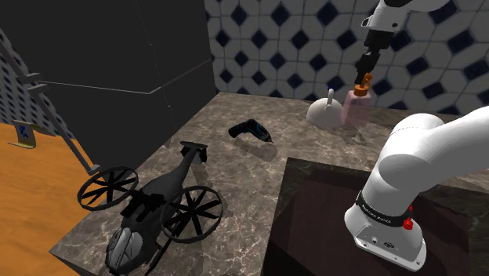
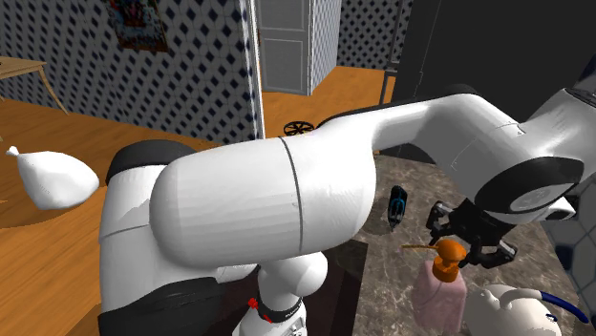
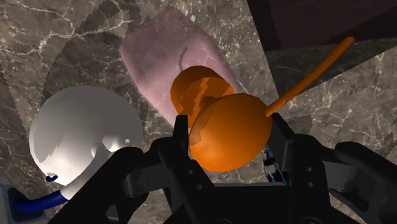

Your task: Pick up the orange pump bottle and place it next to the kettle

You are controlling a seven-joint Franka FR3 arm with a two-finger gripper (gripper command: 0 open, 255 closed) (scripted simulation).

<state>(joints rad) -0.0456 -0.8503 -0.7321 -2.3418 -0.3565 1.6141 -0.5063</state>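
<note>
The pump bottle [image 1: 357,110] has a pale pink body and an orange pump head [image 1: 362,88]. It is upright, close beside the white kettle [image 1: 325,111] at the back of the marble counter. My black gripper [image 1: 365,78] comes down from above and is shut on the pump head. In the wrist view the fingers clasp the orange pump head [image 3: 229,130], with the pink body [image 3: 165,57] below it and the kettle [image 3: 83,137] right alongside. The second exterior view shows the gripper [image 2: 468,243] over the bottle [image 2: 439,291] and the kettle [image 2: 511,310]. Whether the bottle's base touches the counter I cannot tell.
A dark blue drill [image 1: 252,132] lies mid-counter. A black helicopter toy [image 1: 153,208] occupies the counter's near corner. A tall dark cabinet [image 1: 117,70] stands at the shoulder view's left, and the dark stand [image 1: 321,212] at lower right. A tiled wall runs behind the kettle.
</note>
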